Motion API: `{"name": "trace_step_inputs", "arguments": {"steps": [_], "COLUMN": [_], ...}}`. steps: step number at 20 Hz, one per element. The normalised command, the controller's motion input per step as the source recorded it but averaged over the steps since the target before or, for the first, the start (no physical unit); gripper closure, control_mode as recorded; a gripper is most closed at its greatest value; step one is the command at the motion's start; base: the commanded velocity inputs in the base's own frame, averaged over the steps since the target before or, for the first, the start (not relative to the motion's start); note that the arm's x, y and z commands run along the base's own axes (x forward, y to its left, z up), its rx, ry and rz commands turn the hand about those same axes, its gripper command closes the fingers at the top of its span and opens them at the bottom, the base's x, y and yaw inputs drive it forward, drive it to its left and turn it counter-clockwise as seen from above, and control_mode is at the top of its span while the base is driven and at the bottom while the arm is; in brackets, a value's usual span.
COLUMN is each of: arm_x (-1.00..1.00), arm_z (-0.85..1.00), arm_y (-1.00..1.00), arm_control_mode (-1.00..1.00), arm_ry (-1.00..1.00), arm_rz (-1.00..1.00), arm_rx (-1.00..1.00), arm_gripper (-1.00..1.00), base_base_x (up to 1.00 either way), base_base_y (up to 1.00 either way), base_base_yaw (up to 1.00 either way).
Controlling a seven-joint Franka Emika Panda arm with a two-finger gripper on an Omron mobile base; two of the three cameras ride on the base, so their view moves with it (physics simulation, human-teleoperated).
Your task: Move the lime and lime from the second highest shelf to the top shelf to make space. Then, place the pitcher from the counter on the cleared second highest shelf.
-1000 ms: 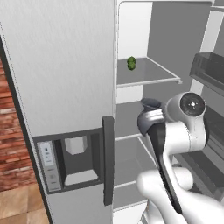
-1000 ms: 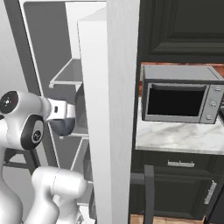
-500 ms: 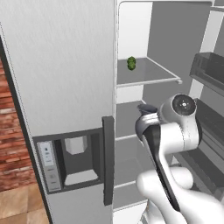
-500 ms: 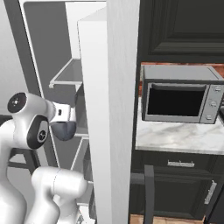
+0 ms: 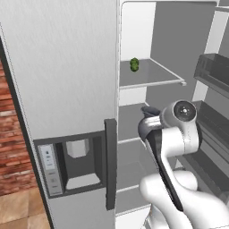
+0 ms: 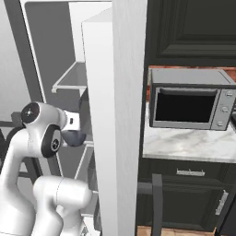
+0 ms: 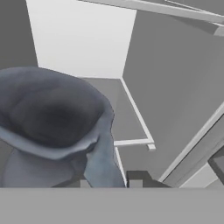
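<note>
My gripper [image 7: 109, 181] is shut on the handle of the dark blue-grey pitcher [image 7: 52, 113], which looms large in the hand view. In the left base view the pitcher [image 5: 150, 111] hangs inside the open fridge over the second highest shelf [image 5: 127, 123], just ahead of my wrist. The right base view shows the pitcher [image 6: 73, 137] below my hand. Two small dark-green limes lie at the back of the top shelf [image 5: 156, 76]. The grey shelf [image 7: 129, 116] under the pitcher is bare.
The shut fridge door with its dispenser [image 5: 76, 165] and dark handle [image 5: 110, 163] stands to my left. Dark door racks [image 5: 212, 74] hang on the right. A microwave [image 6: 191, 103] sits on the marble counter [image 6: 193, 145] beyond the fridge wall [image 6: 117, 115].
My arm has shifted slightly to the left and inward with the pitcher still held. The limes on the top shelf have not moved.
</note>
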Motion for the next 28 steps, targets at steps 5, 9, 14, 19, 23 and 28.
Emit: {"name": "trace_step_inputs", "arguments": {"steps": [5, 9, 14, 19, 23, 28], "arm_x": [0.24, 0.29, 0.31, 0.25, 0.26, 0.3], "arm_z": [-0.34, -0.26, -0.16, -0.02, 0.0, 0.0], "arm_y": [-0.09, -0.1, -0.09, -0.09, -0.01, 0.0], "arm_control_mode": [-1.0, -1.0, -1.0, -1.0, -1.0, -1.0], "arm_ry": [-0.06, -0.04, -0.05, 0.0, 0.0, 0.0], "arm_rz": [0.0, 0.0, 0.0, 0.0, 0.0, 0.0], "arm_rx": [0.0, 0.02, 0.03, 0.03, 0.03, 0.01], "arm_gripper": [1.0, 1.0, 1.0, 1.0, 1.0, 1.0], "base_base_x": [0.0, 0.0, 0.0, 0.0, 0.0, 0.0], "base_base_y": [0.0, 0.0, 0.0, 0.0, 0.0, 0.0], "base_base_yaw": [0.0, 0.0, 0.0, 0.0, 0.0, 0.0]}}
